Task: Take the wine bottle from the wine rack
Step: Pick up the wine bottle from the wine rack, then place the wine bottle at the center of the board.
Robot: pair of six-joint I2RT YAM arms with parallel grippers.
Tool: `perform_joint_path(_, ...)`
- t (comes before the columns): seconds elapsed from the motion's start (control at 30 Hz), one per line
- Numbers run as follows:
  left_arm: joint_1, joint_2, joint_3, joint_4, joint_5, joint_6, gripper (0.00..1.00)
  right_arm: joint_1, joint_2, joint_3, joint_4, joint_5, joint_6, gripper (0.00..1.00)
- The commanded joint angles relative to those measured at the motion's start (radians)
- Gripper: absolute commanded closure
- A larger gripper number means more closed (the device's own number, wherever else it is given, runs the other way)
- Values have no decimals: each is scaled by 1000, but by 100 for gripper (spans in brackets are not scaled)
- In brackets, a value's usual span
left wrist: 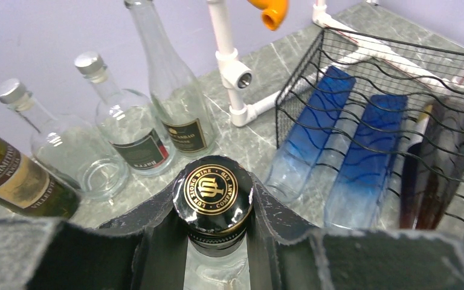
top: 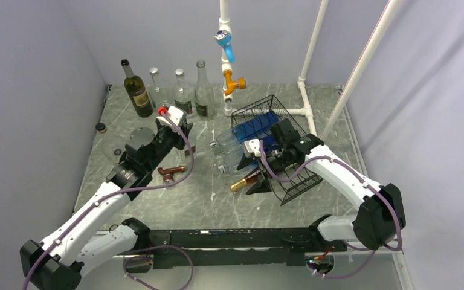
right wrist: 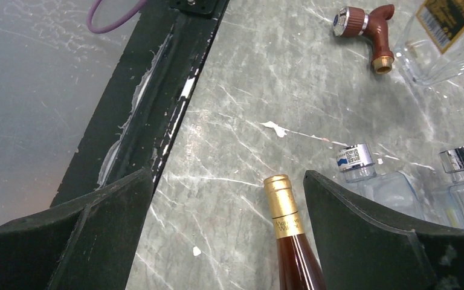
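My left arm (top: 90, 211) and right arm (top: 345, 175) wear white shells with black joints and black bases. A purple cable (top: 191, 158) loops along each. A red and white plug (top: 164, 112) sits at my left wrist. My fingers (left wrist: 281, 238) are broad matte-black wedges, scuffed pale at the edges.

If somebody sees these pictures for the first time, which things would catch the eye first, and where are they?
Probably the black wine rack right of centre, with two blue bottles lying in it. Next, the amber bottle with a gold cap, its neck between the open fingers of the right gripper. Also the left gripper, closed around a black-and-gold bottle cap, near the upright bottles at the back left.
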Motion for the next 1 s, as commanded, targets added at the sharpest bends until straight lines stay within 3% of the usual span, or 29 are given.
perform_joint_path(0.0,66,1,97,245,52,19,100,-4,-28,-3,23,-10,-40,2)
perform_joint_path(0.5,364,169,155,366,97,-53,100,-4,-28,-8,18,-3,-54,2)
perform_joint_path(0.97,565,364,246,435,88,-77,100,-3,-22,-12,13,21,-74,2)
